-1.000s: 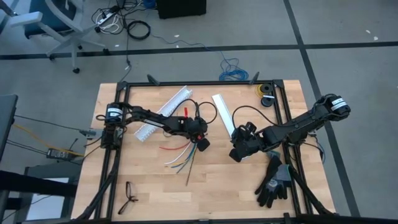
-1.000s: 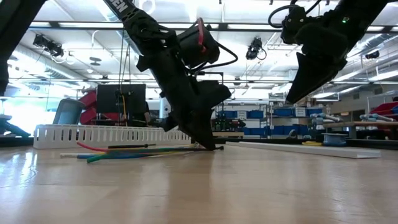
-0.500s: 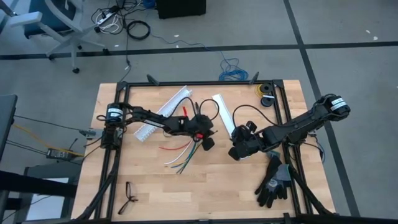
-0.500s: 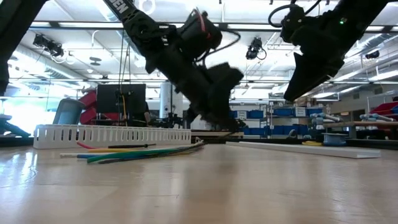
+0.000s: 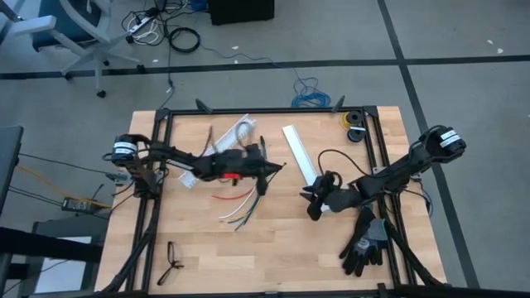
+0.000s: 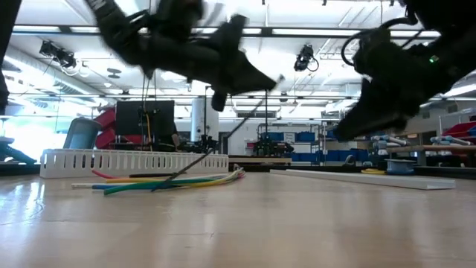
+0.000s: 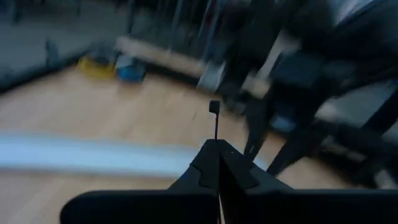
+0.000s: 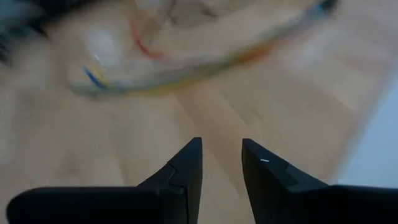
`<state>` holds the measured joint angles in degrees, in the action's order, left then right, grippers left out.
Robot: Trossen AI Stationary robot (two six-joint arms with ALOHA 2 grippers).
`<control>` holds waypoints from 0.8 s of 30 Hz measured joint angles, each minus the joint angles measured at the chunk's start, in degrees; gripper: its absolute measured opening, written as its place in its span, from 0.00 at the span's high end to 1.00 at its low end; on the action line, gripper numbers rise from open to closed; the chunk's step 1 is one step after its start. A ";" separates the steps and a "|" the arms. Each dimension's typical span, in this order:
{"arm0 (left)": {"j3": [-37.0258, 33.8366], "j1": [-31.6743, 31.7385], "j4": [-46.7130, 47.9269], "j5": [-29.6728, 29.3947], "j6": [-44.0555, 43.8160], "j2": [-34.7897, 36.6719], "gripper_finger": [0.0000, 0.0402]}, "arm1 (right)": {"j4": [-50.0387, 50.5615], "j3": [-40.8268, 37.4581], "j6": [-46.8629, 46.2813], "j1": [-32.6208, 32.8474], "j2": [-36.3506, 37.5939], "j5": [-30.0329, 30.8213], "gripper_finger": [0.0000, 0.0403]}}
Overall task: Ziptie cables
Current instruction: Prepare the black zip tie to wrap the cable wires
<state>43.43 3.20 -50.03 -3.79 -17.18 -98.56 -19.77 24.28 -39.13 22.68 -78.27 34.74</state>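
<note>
Left gripper fingers pinched on zip tie: feed it under the cables (right gripper, fingers part-open, empty, just right of them).

White slotted channel, white strip, black gloves, eyeglasses, tape rolls, wooden table

The left arm reaches from the table's left edge across toward its middle, raised above the surface, its left gripper pinched shut (fingertips meeting in the left wrist view). The right arm stretches in from the right edge, low and long; the right gripper hangs with fingers parted and nothing between them.
</note>
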 joint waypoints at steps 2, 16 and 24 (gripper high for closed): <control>-4.60 -0.05 -11.71 0.31 -1.25 -0.38 1.00 | -7.48 -1.62 3.86 -1.30 -0.04 -0.38 0.76; -9.54 -1.81 -28.76 -2.58 -1.08 -4.94 1.00 | -36.47 -2.96 18.14 -15.50 -4.73 -17.10 0.85; -9.54 -1.73 -29.77 -3.22 0.39 -4.94 1.00 | -38.91 0.63 18.64 -18.33 -10.37 -22.01 0.85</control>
<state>33.89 1.48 -79.81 -7.01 -16.80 -103.50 -58.67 24.91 -20.48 4.35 -88.64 12.74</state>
